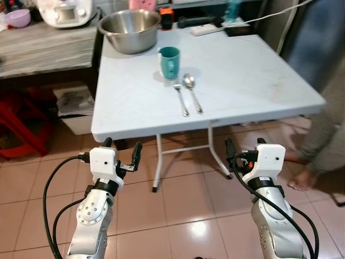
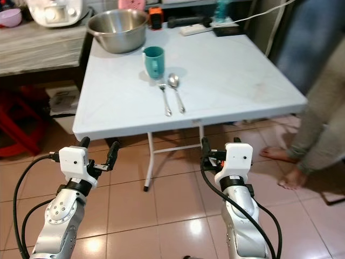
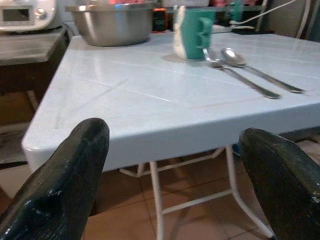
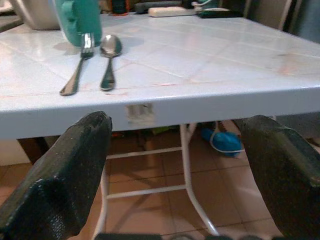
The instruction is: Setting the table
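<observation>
1. Table (image 1: 242, 81): a pale blue folding table occupies the upper centre of the head view, standing on a tiled floor (image 1: 183, 199).
2. Fork (image 1: 180, 99) and spoon (image 1: 191, 91): they lie side by side near the table's front edge, near frame centre. The fork is on the left, the spoon on the right, close together.
3. Teal mug (image 1: 169, 62): it stands upright directly behind the cutlery.
4. Steel bowl (image 1: 129, 29): it sits at the upper left corner of the table.
5. Left gripper (image 1: 122, 152): it is held in the lower left of the frame, below the table edge. Its fingers are spread apart and hold nothing.
6. Right gripper (image 1: 245, 147): it is held in the lower right, below the table edge. Its fingers are spread apart and hold nothing.
7. Person (image 1: 323, 129): legs and a bare foot appear at the right edge, beside the table.
</observation>
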`<state>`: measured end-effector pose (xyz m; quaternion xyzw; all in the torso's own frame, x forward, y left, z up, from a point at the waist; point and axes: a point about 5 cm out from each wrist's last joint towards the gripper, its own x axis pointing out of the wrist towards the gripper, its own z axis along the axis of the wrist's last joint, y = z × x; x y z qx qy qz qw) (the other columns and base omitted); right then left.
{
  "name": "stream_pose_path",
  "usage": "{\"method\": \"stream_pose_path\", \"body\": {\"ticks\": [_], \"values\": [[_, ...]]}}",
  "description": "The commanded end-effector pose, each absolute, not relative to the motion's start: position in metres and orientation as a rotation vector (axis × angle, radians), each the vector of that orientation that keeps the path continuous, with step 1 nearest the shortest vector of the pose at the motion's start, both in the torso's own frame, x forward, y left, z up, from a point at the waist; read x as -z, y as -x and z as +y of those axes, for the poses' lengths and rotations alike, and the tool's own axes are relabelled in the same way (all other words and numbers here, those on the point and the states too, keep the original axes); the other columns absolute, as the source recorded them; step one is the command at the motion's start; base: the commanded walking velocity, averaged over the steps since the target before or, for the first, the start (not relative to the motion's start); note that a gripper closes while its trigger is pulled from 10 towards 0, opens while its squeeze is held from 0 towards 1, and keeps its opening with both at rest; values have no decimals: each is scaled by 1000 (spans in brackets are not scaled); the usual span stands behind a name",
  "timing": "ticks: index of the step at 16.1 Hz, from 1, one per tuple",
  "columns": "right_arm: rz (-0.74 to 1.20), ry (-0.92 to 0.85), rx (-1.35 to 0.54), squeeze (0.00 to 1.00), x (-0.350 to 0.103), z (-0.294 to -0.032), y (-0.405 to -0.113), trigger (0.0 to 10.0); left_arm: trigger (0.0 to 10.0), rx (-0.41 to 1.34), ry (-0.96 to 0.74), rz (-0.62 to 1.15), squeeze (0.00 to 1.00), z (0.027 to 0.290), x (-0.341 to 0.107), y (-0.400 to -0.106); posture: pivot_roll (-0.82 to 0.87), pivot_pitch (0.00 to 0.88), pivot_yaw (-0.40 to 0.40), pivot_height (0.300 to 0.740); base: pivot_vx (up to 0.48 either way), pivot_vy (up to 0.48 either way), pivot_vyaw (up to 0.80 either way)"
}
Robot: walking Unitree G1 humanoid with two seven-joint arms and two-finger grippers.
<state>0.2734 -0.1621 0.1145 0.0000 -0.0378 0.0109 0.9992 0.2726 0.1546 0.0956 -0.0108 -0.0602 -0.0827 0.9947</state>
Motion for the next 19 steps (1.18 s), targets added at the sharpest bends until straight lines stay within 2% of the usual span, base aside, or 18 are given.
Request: {"method": "stream_pose_path", "body": {"ticks": [1, 4, 14, 19], "values": [[-92, 10, -25, 0, -118, -161, -272, 10000, 10000, 172, 17, -107, 0, 156, -93, -273, -192, 107, 55, 740, 326, 0, 438], [-92, 10, -25, 0, -118, -161, -272, 10000, 10000, 177, 18, -106, 0, 156, -93, -273, -193, 108, 57, 740, 331, 0, 460], [-115, 37, -49, 0, -123, -158, -271, 10000, 10000, 192, 19, -106, 0, 151, -92, -272, -199, 115, 54, 740, 337, 0, 0], [-121, 40, -49, 0, -124, -158, -269, 10000, 10000, 203, 12, -109, 0, 149, -93, -272, -203, 119, 55, 740, 343, 0, 645]]}}
